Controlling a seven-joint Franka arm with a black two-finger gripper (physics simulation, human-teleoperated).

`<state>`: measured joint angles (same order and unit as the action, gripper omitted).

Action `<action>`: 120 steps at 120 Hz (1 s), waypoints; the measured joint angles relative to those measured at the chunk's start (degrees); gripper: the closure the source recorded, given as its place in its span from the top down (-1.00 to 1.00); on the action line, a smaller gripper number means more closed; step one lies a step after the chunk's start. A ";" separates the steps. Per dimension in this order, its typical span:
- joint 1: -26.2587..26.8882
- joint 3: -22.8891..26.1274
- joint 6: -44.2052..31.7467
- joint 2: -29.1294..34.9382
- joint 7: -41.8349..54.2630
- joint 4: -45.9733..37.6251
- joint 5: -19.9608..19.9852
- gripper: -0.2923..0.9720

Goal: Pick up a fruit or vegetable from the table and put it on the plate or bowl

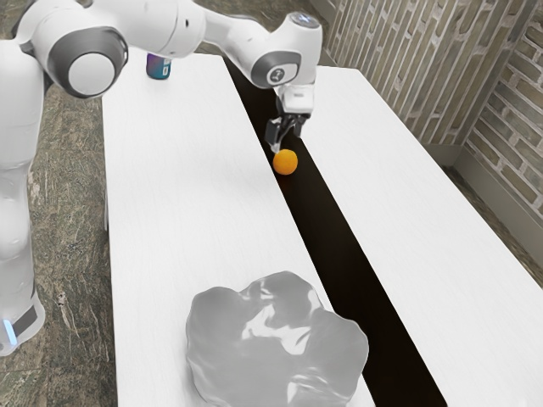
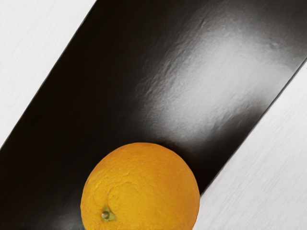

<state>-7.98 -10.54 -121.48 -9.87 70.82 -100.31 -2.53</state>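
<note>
Orange (stem showing) lies just beneath the hand, whose fingers stand apart.

The orange has finely dimpled peel; the black strip is glossy, the white desk matt and faintly grained, the grey bowl smooth, shiny.

One orange, one crumpled grey bowl and one can share a bench of two white surfaces and one black strip, under one robot arm.
</note>
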 joint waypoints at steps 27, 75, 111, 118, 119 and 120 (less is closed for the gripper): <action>-0.59 -0.05 0.11 -0.84 1.46 -0.34 0.94 0.53; -0.54 -1.07 1.64 -1.28 2.68 -0.53 0.97 0.53; -0.15 -0.65 1.91 -1.30 3.21 -0.57 2.08 0.53; -0.08 -0.55 1.78 -1.35 3.30 -0.60 2.37 0.53; -0.07 -0.51 1.75 -1.36 3.31 -0.60 2.40 0.53; -0.06 -0.47 1.72 -1.37 3.32 -0.60 2.43 0.53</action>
<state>-8.04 -11.01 -119.75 -11.25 74.14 -100.91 -0.10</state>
